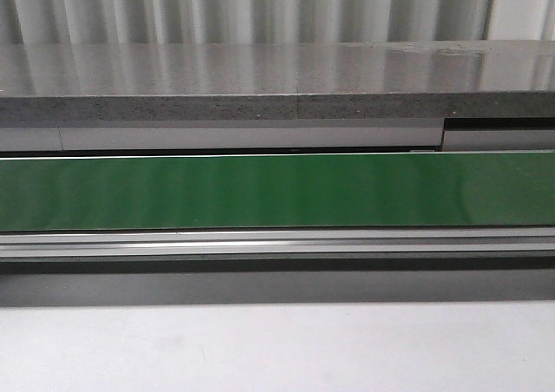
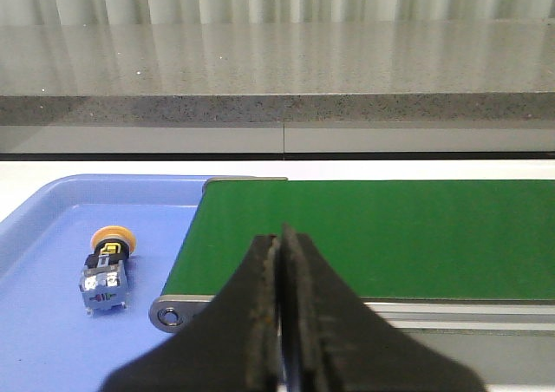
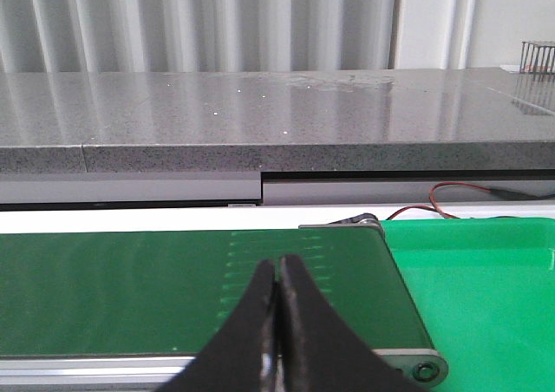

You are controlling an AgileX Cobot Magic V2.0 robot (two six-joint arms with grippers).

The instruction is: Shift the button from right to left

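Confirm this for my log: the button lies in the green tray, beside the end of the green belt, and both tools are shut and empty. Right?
Not quite. The button lies in the blue tray, as the left wrist view shows. The rest holds: it sits beside the end of the green belt, and the left tool and right tool are shut and empty.

Ahead of left gripper point(image 2: 282, 236): bare green belt point(image 2: 373, 236).
Beside it: button point(image 2: 107, 271) alone in blue tray point(image 2: 52, 349).
Beyond: grey counter point(image 2: 277, 106).
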